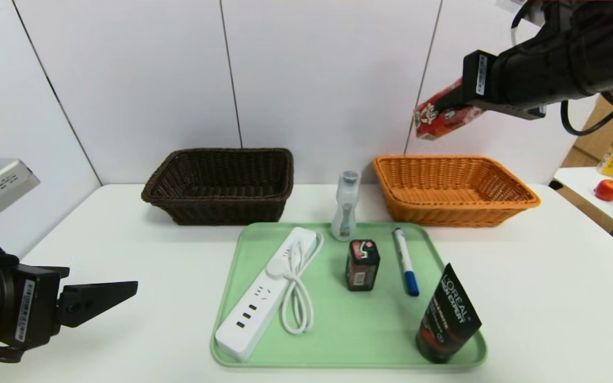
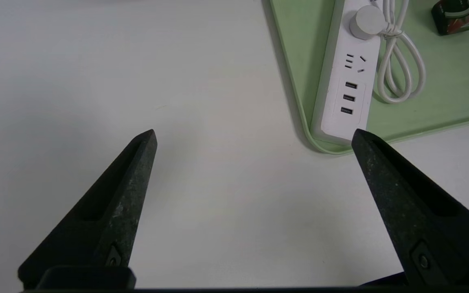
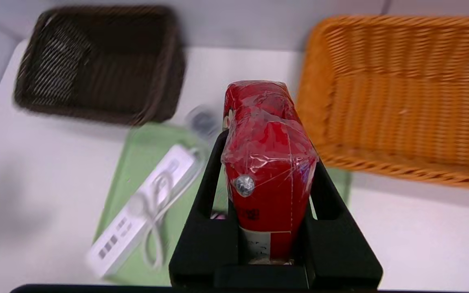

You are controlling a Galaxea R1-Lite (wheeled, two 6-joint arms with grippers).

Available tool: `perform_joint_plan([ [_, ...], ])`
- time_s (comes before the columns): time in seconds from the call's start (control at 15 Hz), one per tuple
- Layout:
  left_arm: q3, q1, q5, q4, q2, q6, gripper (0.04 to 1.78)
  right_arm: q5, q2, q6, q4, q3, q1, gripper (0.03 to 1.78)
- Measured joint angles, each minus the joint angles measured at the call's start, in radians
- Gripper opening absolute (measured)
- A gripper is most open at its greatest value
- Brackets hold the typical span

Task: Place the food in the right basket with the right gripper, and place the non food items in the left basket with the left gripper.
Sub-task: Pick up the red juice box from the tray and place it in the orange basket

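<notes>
High at two o'clock, my right gripper (image 1: 447, 109) clamps the red carton (image 1: 439, 118) above the orange basket (image 1: 519, 198), ready to drop; left gripper (image 2: 255, 138), wide-jawed, waits at eight o'clock.

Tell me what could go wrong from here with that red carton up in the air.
1. The right hand holds the red carton high above the orange basket, toward its left rim; released from there, it could bounce or land outside.
2. The carton's film wrap looks slick and much of it juts past the fingers, so it might slip.
3. The black carton stands between the marker and the power strip; reaching for it may knock them.
</notes>
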Motion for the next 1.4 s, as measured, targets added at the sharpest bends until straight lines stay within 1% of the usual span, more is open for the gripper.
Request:
perform_joint_plan([
  [0.07, -0.002, 0.0, 0.0, 0.0, 0.002, 0.0, 1.69, 0.018, 0.027, -0.003, -0.019, 0.002, -0.064, 0.37],
  [0.2, -0.004, 0.0, 0.0, -0.008, 0.009, 0.0, 1.69, 0.031, 0.101, -0.006, -0.04, 0.005, -0.166, 0.37],
  [0.27, -0.004, 0.0, 0.0, -0.021, 0.013, 0.0, 1.69, 0.033, 0.14, -0.007, -0.057, 0.005, -0.203, 0.37],
  [0.4, -0.005, 0.0, 0.0, -0.029, 0.021, 0.001, 1.69, 0.036, 0.221, -0.011, -0.111, 0.006, -0.257, 0.37],
  [0.6, -0.006, 0.0, 0.0, -0.047, 0.032, 0.002, 1.69, 0.033, 0.324, -0.009, -0.195, 0.006, -0.306, 0.37],
  [0.73, -0.006, 0.0, 0.001, -0.058, 0.04, 0.002, 1.69, 0.031, 0.376, -0.007, -0.205, 0.005, -0.32, 0.37],
  [1.0, -0.006, 0.0, 0.0, -0.066, 0.054, 0.001, 1.69, 0.027, 0.45, -0.011, -0.207, 0.004, -0.33, 0.37],
  [1.2, -0.004, 0.0, 0.0, -0.067, 0.058, 0.0, 1.69, 0.026, 0.466, -0.014, -0.21, 0.002, -0.333, 0.8],
  [1.4, -0.003, 0.0, 0.0, -0.068, 0.059, 0.0, 1.69, 0.025, 0.465, -0.01, -0.21, 0.0, -0.333, 1.1],
])
